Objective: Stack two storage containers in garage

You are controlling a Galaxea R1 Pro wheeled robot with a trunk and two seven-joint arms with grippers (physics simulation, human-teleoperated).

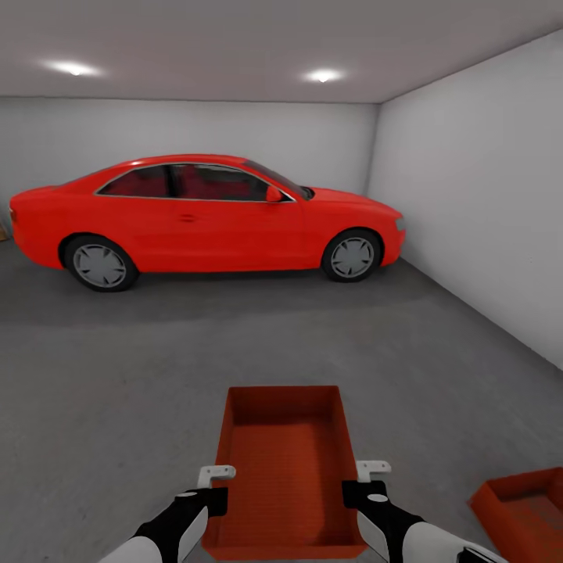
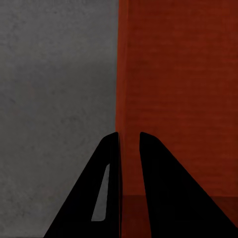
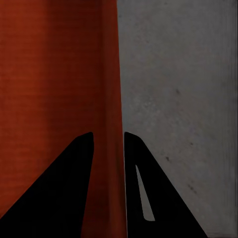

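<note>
The robot stands in the garage and holds one red bin [image 1: 285,469] in front of it, above the grey floor [image 1: 117,407]. The left gripper [image 1: 213,491] has its fingers [image 2: 111,188] clamped on the bin's left wall, and the right gripper [image 1: 361,486] clamps the right wall. A second bin [image 1: 525,512] lies on the floor to the right. A red car [image 1: 203,219] is parked ahead.

A red car [image 1: 207,215] stands side-on against the back wall [image 1: 195,129] on a dark grey floor [image 1: 117,367]. Pale grey walls enclose the room. Two ceiling lights [image 1: 322,76] glow above.
</note>
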